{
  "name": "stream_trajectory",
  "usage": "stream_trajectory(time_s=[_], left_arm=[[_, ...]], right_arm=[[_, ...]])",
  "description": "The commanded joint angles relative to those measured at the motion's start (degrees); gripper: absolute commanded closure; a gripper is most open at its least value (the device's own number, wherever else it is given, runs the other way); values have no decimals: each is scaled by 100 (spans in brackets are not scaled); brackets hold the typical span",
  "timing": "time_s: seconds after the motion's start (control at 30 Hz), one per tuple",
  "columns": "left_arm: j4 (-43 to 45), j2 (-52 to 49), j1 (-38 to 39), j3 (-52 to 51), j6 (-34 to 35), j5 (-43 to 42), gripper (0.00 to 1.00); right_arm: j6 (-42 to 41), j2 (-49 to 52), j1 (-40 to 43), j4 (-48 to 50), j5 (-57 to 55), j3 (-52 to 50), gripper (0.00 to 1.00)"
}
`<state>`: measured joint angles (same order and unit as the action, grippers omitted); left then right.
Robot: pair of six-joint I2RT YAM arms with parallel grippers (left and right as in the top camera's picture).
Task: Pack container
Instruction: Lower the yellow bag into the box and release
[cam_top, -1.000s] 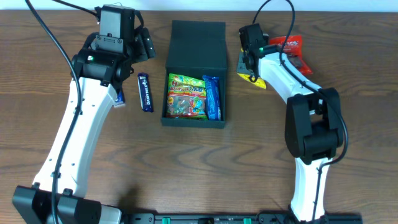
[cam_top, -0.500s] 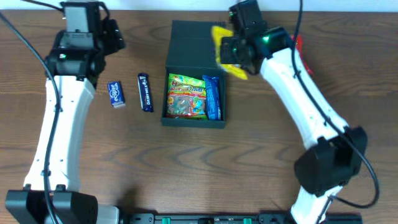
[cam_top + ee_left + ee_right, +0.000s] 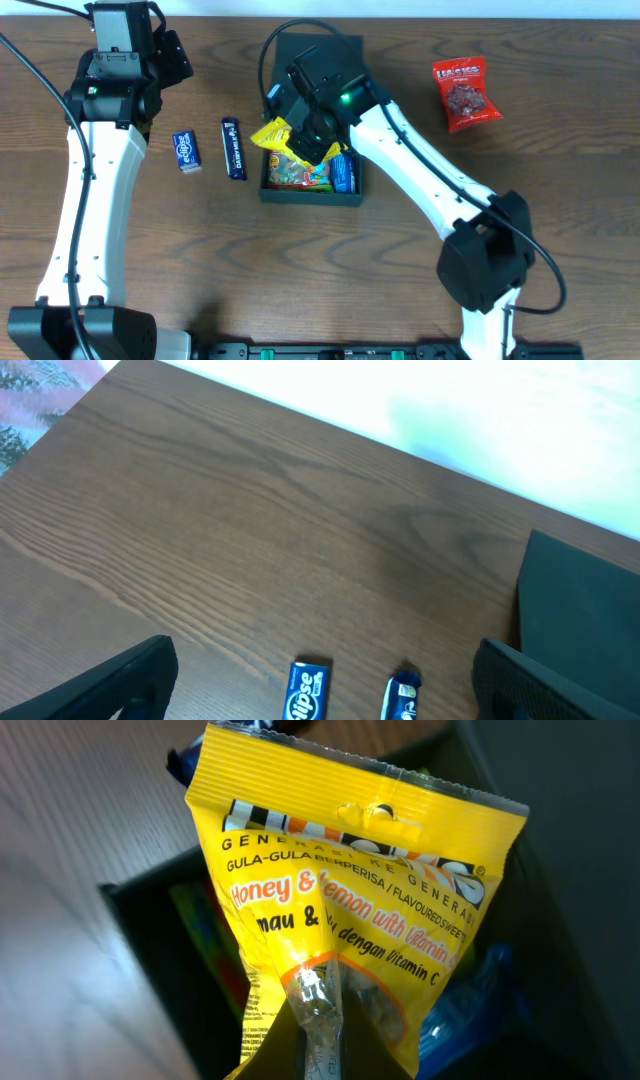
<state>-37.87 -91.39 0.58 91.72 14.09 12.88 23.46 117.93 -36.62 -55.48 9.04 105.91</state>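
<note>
The dark green container sits open at mid-table, its flap lid folded back. Inside lie a colourful candy packet and a blue packet. My right gripper hangs over the container's open compartment, shut on the bottom seam of a yellow honey-lemon candy packet. In the right wrist view that gripper pinches the clear seam, with the container wall below. My left gripper stands open and empty at the far left. The left wrist view shows this gripper wide apart above the table.
A blue Eclipse gum pack and a blue snack bar lie left of the container; both show in the left wrist view, the pack beside the bar. A red snack packet lies at the right rear.
My right arm has swung left with the yellow packet, from right of the container to over its open compartment. My left arm pulled back to the far left, uncovering the gum pack.
</note>
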Motion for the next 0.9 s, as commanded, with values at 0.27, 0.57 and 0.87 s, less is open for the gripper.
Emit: stream_trajectory(time_s=[0.27,0.57,0.87], left_arm=[[9,-31,-20,15,-87,105,5],[15,-31,-20,15,-83,105,5],[4,-31,-20,15,-83,101,5]], right_arm=[[925,632,76,1143,-1871,-26,1],[380,317,157,393,-756,-26,40],[938,402,282,400,-595,-33,53]])
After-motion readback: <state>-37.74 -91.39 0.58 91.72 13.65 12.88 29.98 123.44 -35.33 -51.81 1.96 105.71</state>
